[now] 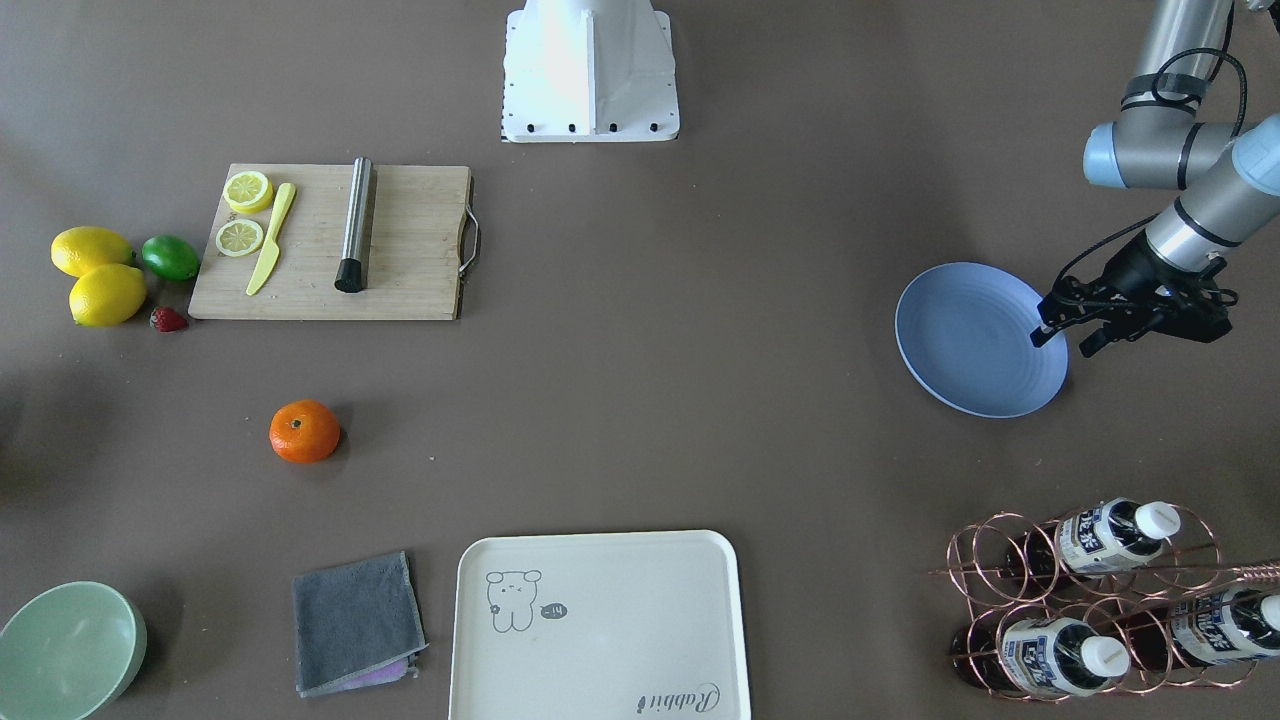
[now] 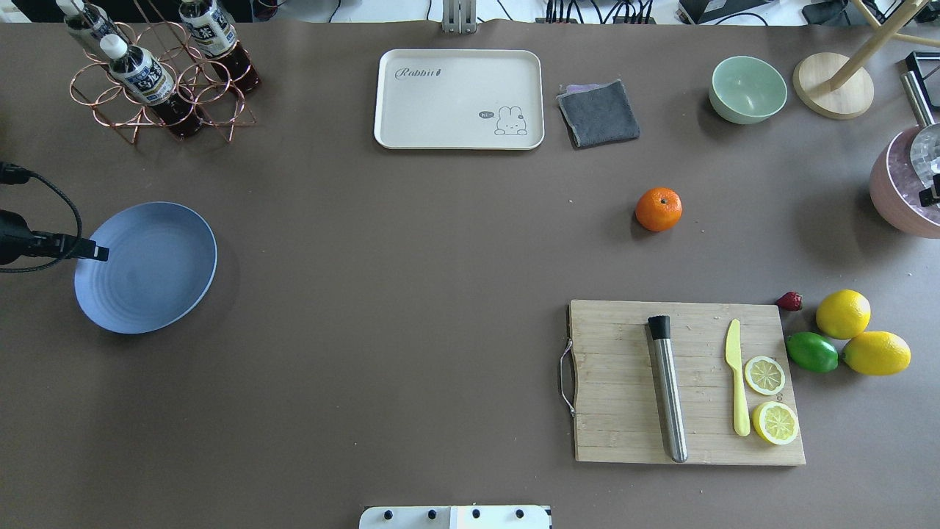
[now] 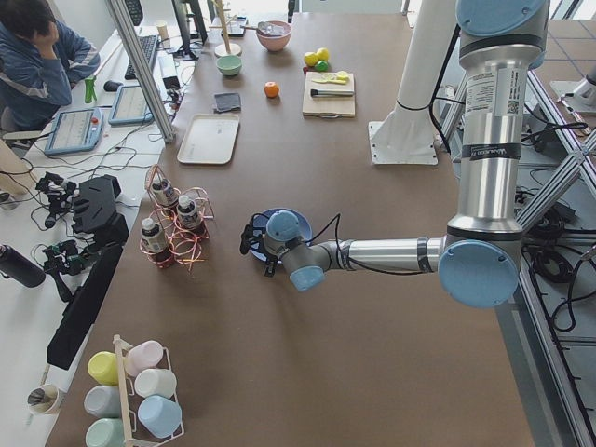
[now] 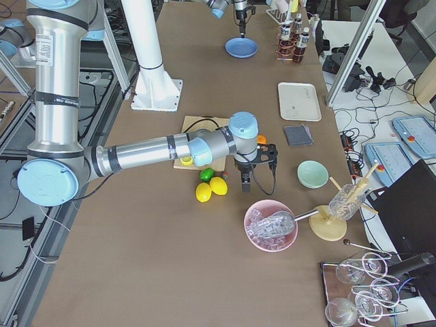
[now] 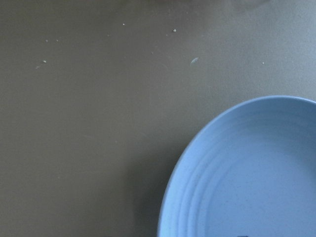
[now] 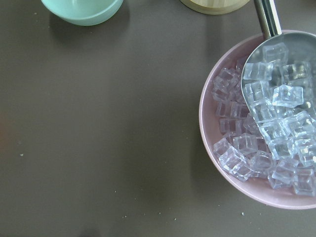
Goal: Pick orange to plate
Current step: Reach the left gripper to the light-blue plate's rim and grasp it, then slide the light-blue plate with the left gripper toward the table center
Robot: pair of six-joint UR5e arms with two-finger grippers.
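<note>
The orange [image 1: 304,431] sits alone on the brown table, between the cutting board and the grey cloth; it also shows as the orange [image 2: 658,209] in the overhead view. The blue-lavender plate [image 1: 975,340] lies far across the table with nothing on it. My left gripper [image 1: 1065,342] hovers over the plate's outer rim [image 2: 92,253], its fingers apart and holding nothing. The left wrist view shows only the plate [image 5: 252,177] and bare table. My right gripper [image 4: 245,178] hangs near the pink ice bowl, a short way from the orange [image 4: 262,139]; it is open.
A wooden cutting board [image 2: 687,382] carries a steel muddler, a yellow knife and lemon slices. Two lemons, a lime [image 2: 811,352] and a strawberry lie beside it. A cream tray [image 2: 459,99], grey cloth [image 2: 598,112], green bowl [image 2: 747,89], pink ice bowl [image 6: 261,123] and bottle rack [image 2: 158,81] line the far side.
</note>
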